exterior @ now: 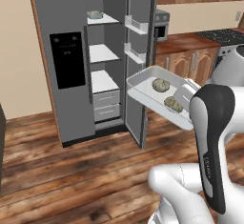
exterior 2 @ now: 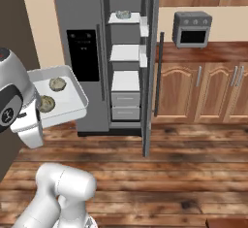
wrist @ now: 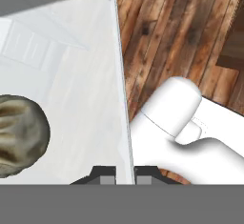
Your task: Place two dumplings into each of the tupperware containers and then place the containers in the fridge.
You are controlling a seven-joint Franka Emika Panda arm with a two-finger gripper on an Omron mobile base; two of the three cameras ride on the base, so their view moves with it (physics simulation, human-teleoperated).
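Pincer (wrist: 119, 174) clamps white tray's (exterior: 143, 92) rim — tray level, long axis toward fridge (exterior: 71, 61).

White-grey tray (exterior 2: 72, 92) with two dumplings (exterior 2: 57, 83) before the open fridge (exterior 2: 77, 8).

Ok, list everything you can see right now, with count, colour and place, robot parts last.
white-grey tray: one, held in the air before the open fridge.
dumplings: two, tan-beige, in the tray.
fridge: one, dark grey, door open, white shelves.
container on top shelf: one, pale, contents too small to tell.
toaster oven: one, grey, on the wooden counter.
cabinets: brown wood, beside the fridge.
floor: dark wood planks.
gripper: one, shut on the tray's rim.
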